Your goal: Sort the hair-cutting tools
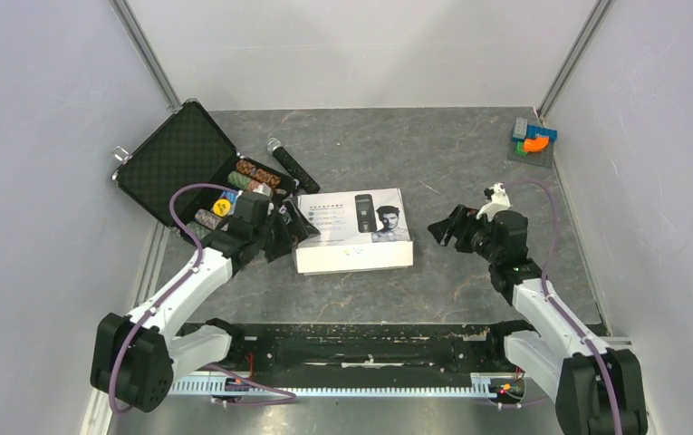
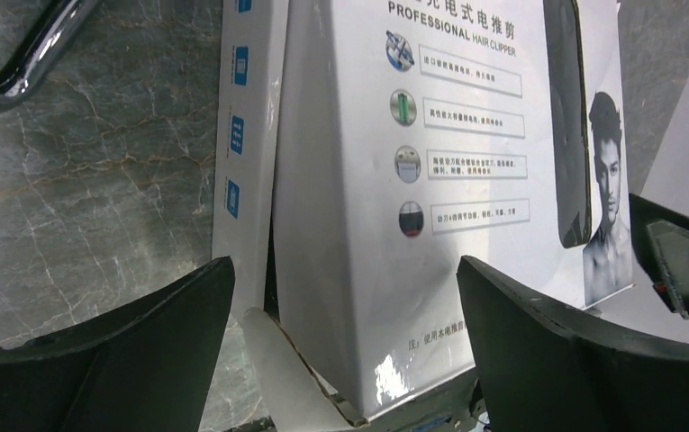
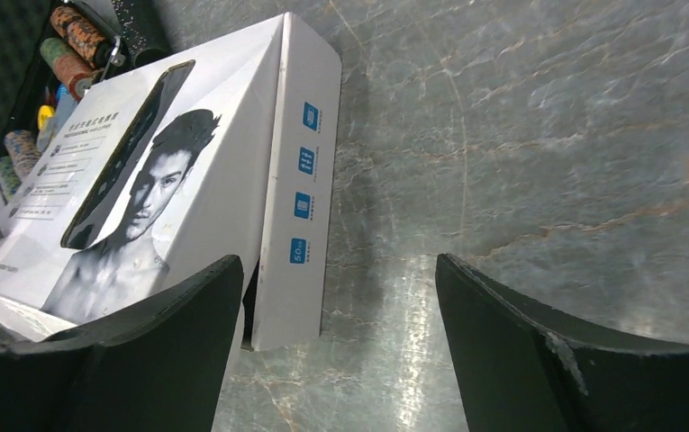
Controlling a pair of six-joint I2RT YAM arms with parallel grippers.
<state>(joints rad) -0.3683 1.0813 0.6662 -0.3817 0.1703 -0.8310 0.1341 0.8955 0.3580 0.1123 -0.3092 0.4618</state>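
One open black case (image 1: 179,154) at far left holds rolls of poker chips (image 1: 252,172). One closed white clipper box (image 1: 353,231) lies mid-counter (image 1: 469,163), its tools hidden inside. The left fingers (image 2: 142,360) are spread at its left end; the right fingers (image 3: 521,351) are spread, apart on its right.

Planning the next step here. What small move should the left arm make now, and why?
Probably close the left gripper on the white box: its open jaws straddle the box's corner, while the right gripper hangs open, apart from it.
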